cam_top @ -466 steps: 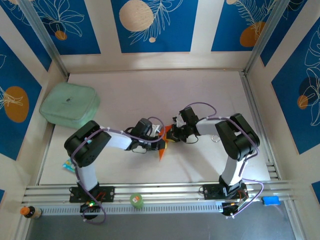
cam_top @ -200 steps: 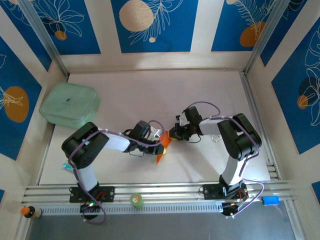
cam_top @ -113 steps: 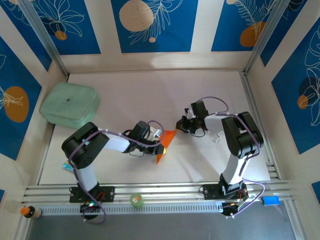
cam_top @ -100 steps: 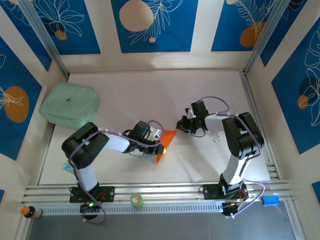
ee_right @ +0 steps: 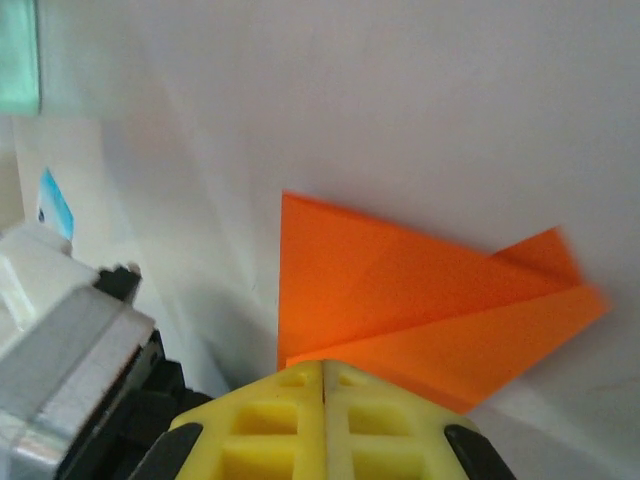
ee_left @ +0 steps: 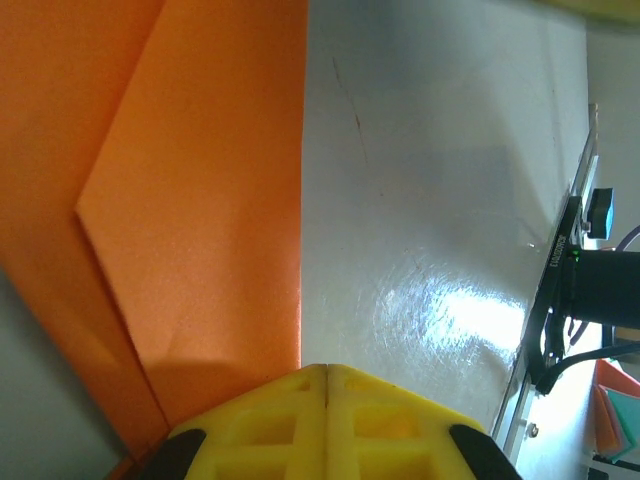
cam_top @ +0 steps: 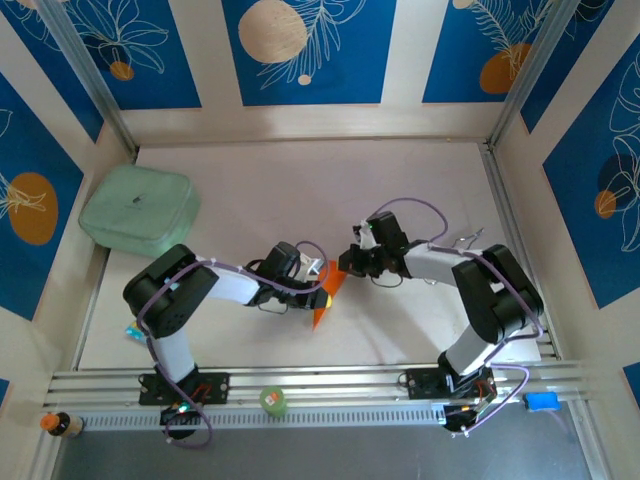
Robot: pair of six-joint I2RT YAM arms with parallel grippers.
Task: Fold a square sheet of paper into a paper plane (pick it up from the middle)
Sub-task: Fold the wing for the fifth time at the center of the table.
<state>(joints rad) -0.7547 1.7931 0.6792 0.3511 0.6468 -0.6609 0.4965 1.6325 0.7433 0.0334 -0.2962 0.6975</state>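
**Mid-fold: 2 closed grippers worked at the creased orange sheet**

In the top view the square sheet of paper [cam_top: 326,293] lay just below the centre of the frame, a creased pointed wedge with its tip aimed at the lower edge. The left gripper [cam_top: 316,294] sat against its left side with jaws closed; the left wrist view could not show whether they nipped the paper's edge or only pressed on it. The right gripper [cam_top: 346,266], just upper right of the sheet, was closed on nothing, the wedge lying beyond its tips. The step looked like flattening the diagonal folds, with no narrow dart formed yet. The next move likely called for 1 gripper pinning the wedge while the other lifted a free flap toward the centre crease, gently, since thin paper slides.
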